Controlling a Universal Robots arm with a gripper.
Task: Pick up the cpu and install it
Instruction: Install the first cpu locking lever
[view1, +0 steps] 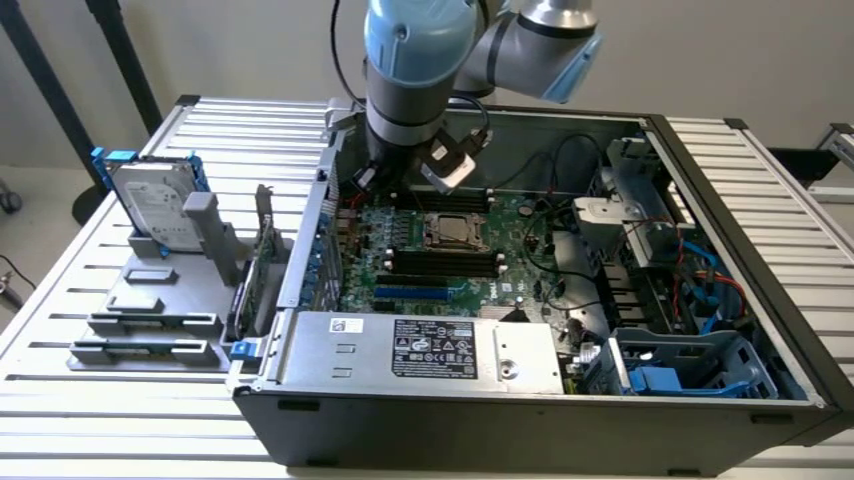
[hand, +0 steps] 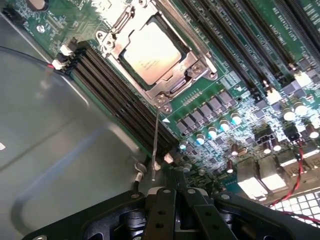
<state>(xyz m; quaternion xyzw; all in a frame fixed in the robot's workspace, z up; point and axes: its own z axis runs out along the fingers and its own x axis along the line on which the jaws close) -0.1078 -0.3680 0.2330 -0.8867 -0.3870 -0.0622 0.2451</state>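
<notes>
The cpu (hand: 151, 50), a flat square chip with a silvery top, lies in the motherboard socket, framed by the metal retention plate (hand: 112, 37). In the exterior view the cpu (view1: 450, 230) sits mid-board inside the open computer case (view1: 534, 415). My gripper (hand: 175, 186) hangs above the board beside the socket, its black fingers (hand: 162, 205) shut together. A thin socket lever (hand: 155, 142) runs from the socket corner toward the fingertips; I cannot tell whether they touch it. In the exterior view the gripper (view1: 384, 178) is low in the case's far corner, toward that view's left.
Black memory slots (hand: 115, 95) flank the socket. A labelled grey power supply (view1: 427, 350) fills the case front, and drive bays with blue parts (view1: 681, 375) and cables fill its right. A hard drive with blue brackets (view1: 154, 205) stands on a grey fixture outside the case, on the left.
</notes>
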